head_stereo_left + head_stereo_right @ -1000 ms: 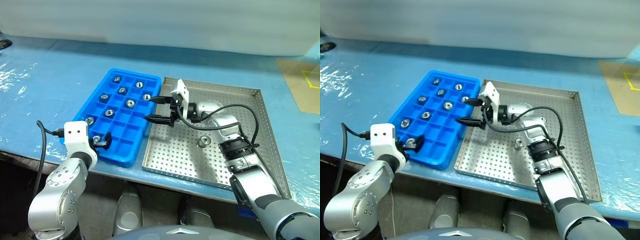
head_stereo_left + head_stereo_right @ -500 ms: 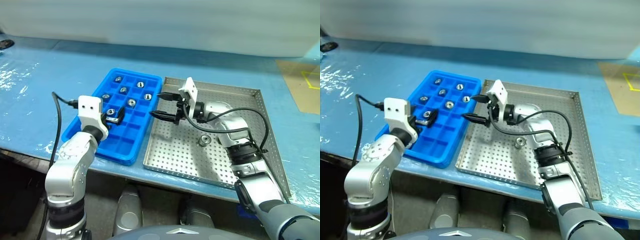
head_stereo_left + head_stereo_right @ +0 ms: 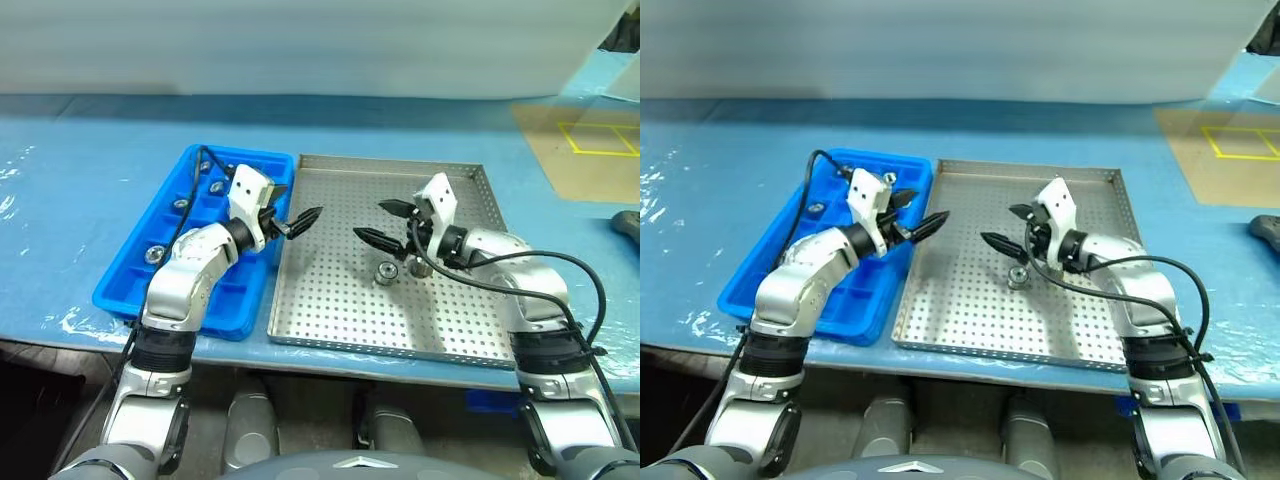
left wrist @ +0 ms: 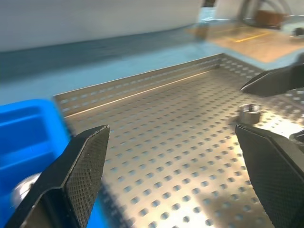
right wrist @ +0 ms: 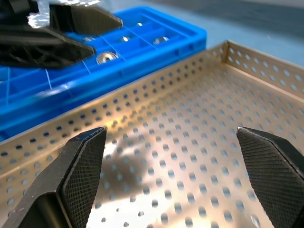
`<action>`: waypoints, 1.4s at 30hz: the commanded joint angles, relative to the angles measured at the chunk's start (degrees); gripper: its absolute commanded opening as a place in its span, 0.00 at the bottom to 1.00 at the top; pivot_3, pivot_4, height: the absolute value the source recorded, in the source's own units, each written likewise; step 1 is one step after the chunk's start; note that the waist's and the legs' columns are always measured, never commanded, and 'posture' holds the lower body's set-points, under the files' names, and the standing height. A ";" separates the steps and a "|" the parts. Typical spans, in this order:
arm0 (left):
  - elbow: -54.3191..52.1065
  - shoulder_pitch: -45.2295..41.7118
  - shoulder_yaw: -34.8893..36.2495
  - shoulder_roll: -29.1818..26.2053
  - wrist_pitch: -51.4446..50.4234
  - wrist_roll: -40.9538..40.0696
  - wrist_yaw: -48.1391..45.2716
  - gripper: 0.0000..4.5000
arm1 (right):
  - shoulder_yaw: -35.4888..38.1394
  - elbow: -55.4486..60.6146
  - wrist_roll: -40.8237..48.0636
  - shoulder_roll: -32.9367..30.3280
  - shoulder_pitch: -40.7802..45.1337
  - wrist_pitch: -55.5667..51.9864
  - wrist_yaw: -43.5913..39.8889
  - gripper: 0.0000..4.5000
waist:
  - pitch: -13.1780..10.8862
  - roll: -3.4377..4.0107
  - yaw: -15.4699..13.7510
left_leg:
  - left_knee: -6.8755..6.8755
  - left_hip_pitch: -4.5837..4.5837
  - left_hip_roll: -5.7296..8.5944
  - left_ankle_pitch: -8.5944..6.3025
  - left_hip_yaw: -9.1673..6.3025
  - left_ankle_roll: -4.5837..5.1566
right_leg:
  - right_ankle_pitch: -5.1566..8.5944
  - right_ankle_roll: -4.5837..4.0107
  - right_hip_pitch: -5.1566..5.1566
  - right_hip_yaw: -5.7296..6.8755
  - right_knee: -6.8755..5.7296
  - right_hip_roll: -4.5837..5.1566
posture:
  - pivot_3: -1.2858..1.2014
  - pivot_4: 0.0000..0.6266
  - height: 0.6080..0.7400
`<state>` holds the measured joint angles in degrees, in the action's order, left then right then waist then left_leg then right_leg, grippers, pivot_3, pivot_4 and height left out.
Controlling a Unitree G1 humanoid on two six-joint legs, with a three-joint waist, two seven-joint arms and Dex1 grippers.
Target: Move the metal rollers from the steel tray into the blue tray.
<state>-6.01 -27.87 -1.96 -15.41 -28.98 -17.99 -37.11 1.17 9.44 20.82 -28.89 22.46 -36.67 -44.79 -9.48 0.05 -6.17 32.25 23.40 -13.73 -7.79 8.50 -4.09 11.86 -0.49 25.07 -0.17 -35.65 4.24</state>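
Note:
Two metal rollers stand on the steel tray (image 3: 330, 300) near its middle, and the left wrist view shows one of them as well (image 4: 250, 113). My right gripper (image 3: 370, 220) hovers open and empty just above and behind them, pointing toward the blue tray (image 3: 170, 315). Over the seam between the two trays my left gripper (image 3: 295, 210) is open and empty, pointing across at the right one. Several rollers (image 3: 182, 204) lie in the blue tray's compartments, some hidden by my left arm. The right wrist view shows rollers (image 5: 107, 57) in the blue tray, beyond the steel rim.
Both trays sit side by side on a table covered in blue film (image 3: 60, 200), close to its front edge. A brown sheet with yellow tape (image 3: 575, 140) lies at the far right, and a dark object (image 3: 627, 222) at the right edge. A pale wall closes the back.
The camera swung, shifting the whole picture. My left gripper moved from the blue tray's front corner to the steel tray's edge, turning right. My right gripper pulled back toward the steel tray's middle.

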 commanded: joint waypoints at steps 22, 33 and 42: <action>8.37 -2.68 -6.06 -4.13 12.51 0.36 -17.17 0.99 | -0.14 15.54 11.37 -13.18 -1.76 -24.45 -0.50 1.00 | 0.00 0.02 0.88 | -0.06 -0.28 0.01 -0.02 0.10 0.03 | 0.00 0.00 -0.19 -0.14 0.02 0.00 | 0.48 0.24 1.00; 8.78 -2.61 -7.57 -5.58 14.06 1.58 -19.57 0.99 | -7.65 12.71 7.54 -14.11 -0.56 -23.41 1.00 1.00 | 0.00 0.02 0.86 | -0.06 -0.28 0.01 -0.02 0.10 0.02 | 0.00 0.00 -0.21 -0.14 0.02 0.02 | 0.48 0.24 1.00; 6.64 -2.23 -7.42 -6.21 12.53 1.03 -19.71 0.99 | -10.37 10.04 5.75 -12.46 1.48 -23.66 2.70 1.00 | 0.00 0.02 0.86 | -0.06 -0.29 0.01 -0.01 0.10 0.01 | 0.00 0.00 -0.20 -0.14 0.01 0.02 | 0.49 0.24 1.00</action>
<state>3.56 -30.25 -9.44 -21.17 -16.32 -16.41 -56.68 -8.82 19.08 27.10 -41.62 22.68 -61.03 -42.42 -9.47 0.07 -5.31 32.20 23.11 -13.71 -7.80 8.60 -4.08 11.86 -0.49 24.87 -0.32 -35.64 4.25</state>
